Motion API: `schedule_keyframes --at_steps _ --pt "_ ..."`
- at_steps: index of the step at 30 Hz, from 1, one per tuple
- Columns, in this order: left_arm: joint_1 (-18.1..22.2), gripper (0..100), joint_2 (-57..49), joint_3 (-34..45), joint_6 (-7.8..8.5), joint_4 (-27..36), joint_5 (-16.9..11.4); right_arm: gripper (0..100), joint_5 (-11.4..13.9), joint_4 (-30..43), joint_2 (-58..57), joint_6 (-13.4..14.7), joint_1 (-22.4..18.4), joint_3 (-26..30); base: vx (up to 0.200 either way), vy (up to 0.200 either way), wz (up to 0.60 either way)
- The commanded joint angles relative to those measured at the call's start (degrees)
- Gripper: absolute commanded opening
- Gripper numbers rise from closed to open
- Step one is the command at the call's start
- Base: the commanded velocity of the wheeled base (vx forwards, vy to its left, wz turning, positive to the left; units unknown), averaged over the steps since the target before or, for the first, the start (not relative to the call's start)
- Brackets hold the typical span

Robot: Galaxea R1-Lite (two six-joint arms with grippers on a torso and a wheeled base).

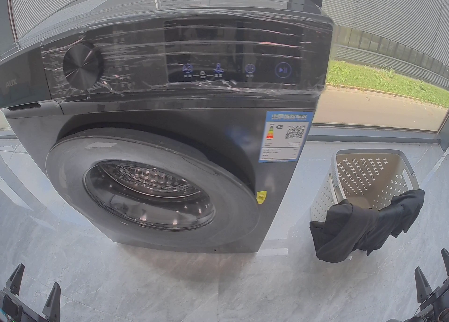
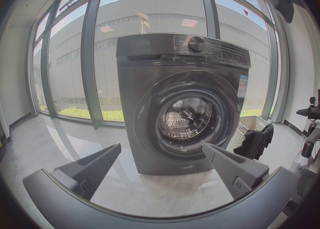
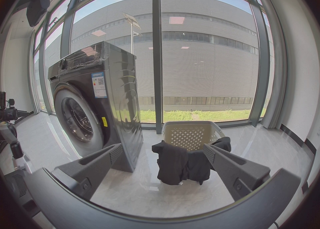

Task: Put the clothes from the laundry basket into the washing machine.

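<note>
Currently, a dark grey metal front-loading washing machine (image 1: pixel 154 150) is standing with its round glass door (image 1: pixel 149 194) sitting shut. Just beside the machine, on the robot's right of it, a cream perforated plastic laundry basket (image 1: pixel 374 173) is resting on the floor. Black crumpled clothes (image 1: pixel 360 229) are hanging over the basket's near rim. The left gripper (image 1: pixel 37 278) and the right gripper (image 1: pixel 431 262) are hovering in front of the machine, well apart from it, each holding its fingers spread wide and gripping nothing.

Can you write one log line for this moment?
washing machine: door shut | laundry basket: on floor beside machine | dark clothes: draped over basket rim | left gripper: open, empty | right gripper: open, empty
</note>
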Motion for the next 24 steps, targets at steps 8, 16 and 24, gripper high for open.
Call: schedule_keyframes --at_steps 8,16,24 --pt "0.01 100 -1.04 0.92 0.01 -0.02 0.03 100 0.01 -0.02 -0.93 0.01 0.02 1.01 0.000 0.200 0.00" --pt "0.01 100 -1.04 0.92 0.01 -0.02 0.03 100 0.01 -0.02 -0.93 0.01 -0.07 1.01 0.000 0.200 0.00" --pt "0.01 100 -1.04 0.92 0.01 -0.02 0.03 100 0.01 -0.02 -0.93 0.01 -0.07 1.01 0.000 0.025 0.00"
